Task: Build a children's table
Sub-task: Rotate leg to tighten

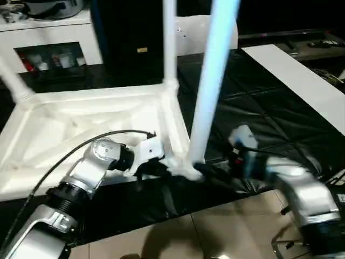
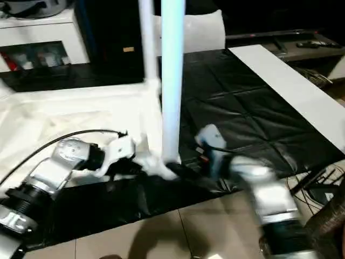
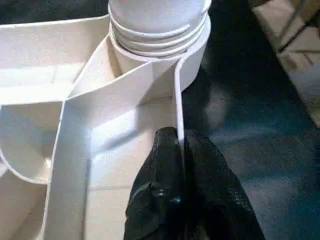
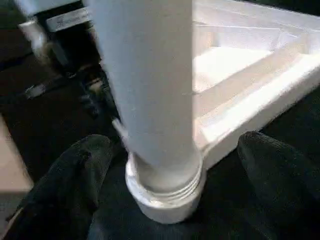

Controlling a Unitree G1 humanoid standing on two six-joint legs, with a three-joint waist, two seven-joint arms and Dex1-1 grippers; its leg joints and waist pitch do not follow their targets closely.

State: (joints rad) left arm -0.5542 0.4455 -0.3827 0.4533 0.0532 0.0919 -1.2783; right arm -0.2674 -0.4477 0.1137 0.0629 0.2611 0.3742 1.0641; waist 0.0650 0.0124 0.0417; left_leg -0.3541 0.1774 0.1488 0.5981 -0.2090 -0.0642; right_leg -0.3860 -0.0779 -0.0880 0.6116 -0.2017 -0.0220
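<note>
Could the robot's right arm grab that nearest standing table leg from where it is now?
Probably yes. The right gripper is open, one black finger on each side of the leg just above its socket. The left gripper pinches the tabletop rim.

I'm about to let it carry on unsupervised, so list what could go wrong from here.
1. The near leg stands in its corner socket with thread rings exposed above the socket; it may not be fully seated, and could lean or drop out.
2. The right hand is open with its fingers apart on either side of that leg, so a careless withdrawal could knock it.
3. The left hand pinches only the thin rim of the tabletop; that hold may slip.
</note>
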